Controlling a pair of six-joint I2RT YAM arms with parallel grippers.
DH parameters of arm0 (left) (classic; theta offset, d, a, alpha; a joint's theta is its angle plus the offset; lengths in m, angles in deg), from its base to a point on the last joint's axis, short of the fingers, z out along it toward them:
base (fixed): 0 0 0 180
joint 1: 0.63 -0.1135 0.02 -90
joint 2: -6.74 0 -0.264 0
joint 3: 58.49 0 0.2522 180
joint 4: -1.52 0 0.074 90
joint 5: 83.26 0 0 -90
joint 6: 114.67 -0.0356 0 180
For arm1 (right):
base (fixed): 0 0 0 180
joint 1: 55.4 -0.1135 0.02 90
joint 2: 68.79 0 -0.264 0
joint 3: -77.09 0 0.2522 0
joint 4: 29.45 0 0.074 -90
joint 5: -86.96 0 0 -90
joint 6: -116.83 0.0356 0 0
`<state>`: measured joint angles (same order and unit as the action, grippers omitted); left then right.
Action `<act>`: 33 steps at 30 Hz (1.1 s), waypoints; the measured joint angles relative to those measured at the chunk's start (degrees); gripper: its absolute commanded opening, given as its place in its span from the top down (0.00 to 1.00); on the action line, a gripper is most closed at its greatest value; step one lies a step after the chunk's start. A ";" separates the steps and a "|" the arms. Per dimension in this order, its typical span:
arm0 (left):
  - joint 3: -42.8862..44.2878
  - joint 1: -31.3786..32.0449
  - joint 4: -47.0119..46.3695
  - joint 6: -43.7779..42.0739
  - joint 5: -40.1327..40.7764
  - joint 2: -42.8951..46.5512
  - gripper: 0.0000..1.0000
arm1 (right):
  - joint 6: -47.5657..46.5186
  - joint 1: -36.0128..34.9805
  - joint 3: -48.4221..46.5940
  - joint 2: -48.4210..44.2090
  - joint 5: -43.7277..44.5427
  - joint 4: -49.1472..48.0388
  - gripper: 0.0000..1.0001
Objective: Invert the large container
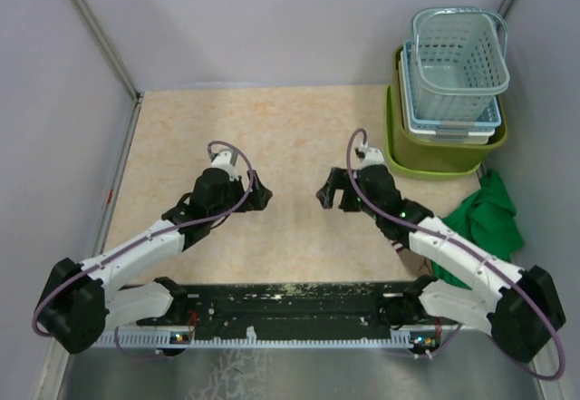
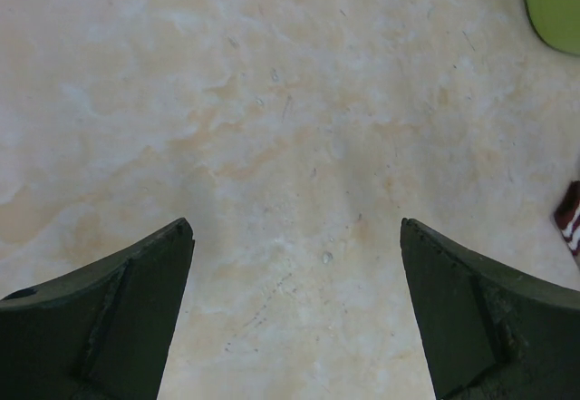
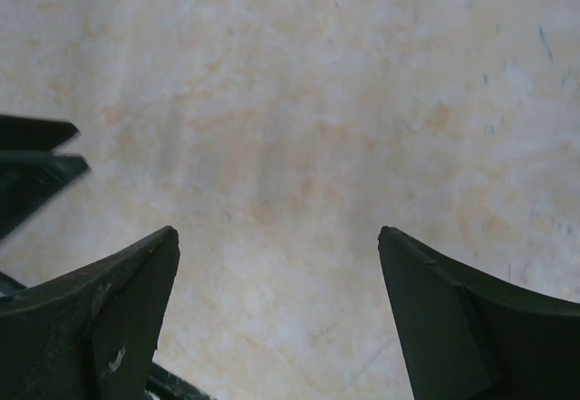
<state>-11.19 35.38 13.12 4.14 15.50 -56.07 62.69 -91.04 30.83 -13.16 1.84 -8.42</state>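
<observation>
The large container (image 1: 435,160) stands at the far right corner of the table (image 1: 272,128), upright with its mouth up, so the turn-over has not begun. It is not empty: a pale blue perforated basket (image 1: 458,64) with a handle sits on top of a white basket (image 1: 453,126), and both are nested inside it, with what looks like a darker olive basket (image 1: 400,64) between them and the lime-green wall. Everything is left to do, and I judge that the nested baskets either come out first or tumble out when the tub is tipped. A green cloth (image 1: 489,219) lies just in front of the container, near the table's right edge. Both arms reach forward low over the bare middle of the table, their wrists turned inward so the two grippers face each other across a gap. The right gripper (image 1: 323,196) is the closer one to the container yet well apart from it, jaws wide with nothing between them. The left gripper (image 1: 265,193) is further off, also spread wide and empty; its wrist view catches a lime-green corner at the top right and a bit of something dark red and white at the right edge.
</observation>
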 measured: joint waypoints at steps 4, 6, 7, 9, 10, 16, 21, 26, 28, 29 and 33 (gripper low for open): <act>0.61 0.00 0.50 2.71 -4.68 -2.71 0.00 | -6.51 -1.27 -17.81 9.18 2.27 6.95 0.08; 1.03 0.00 0.96 3.39 -5.66 -3.06 0.00 | -10.67 -1.27 -30.01 13.97 6.78 12.92 0.07; 1.03 0.00 0.87 3.76 -5.99 -2.99 0.00 | -12.66 -1.27 -35.39 15.96 9.05 15.13 0.06; 1.03 0.00 0.83 4.66 -6.47 -2.60 0.00 | -17.53 -0.85 -47.08 19.69 14.10 19.61 0.06; 1.01 0.00 0.74 5.03 -6.69 -2.32 0.00 | -19.47 -0.35 -51.36 20.98 15.69 21.16 0.06; 0.98 0.11 0.63 5.95 -8.17 -1.51 0.00 | -25.59 10.60 -72.22 25.49 18.01 27.19 0.05; 0.98 0.26 0.66 6.10 -9.01 -1.49 0.00 | -26.86 19.61 -79.19 26.82 16.96 28.13 0.05; 0.98 0.26 0.66 6.05 -9.42 -1.14 0.00 | -26.03 28.30 -90.42 34.45 10.36 31.71 0.04; 0.98 0.26 0.68 6.03 -9.49 -1.03 0.00 | -26.36 30.40 -95.95 39.12 8.96 34.71 0.05; 0.98 0.26 0.66 6.01 -9.49 -1.03 0.00 | -26.73 30.73 -98.12 41.22 8.33 36.28 0.05; 0.98 0.26 0.66 5.88 -9.68 -1.05 0.00 | -28.41 30.77 -101.33 47.32 5.73 42.38 0.09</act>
<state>-10.21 35.64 13.78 10.02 5.82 -57.12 34.27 -60.27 -70.49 34.17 7.57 33.96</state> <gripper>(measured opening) 0.997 0.949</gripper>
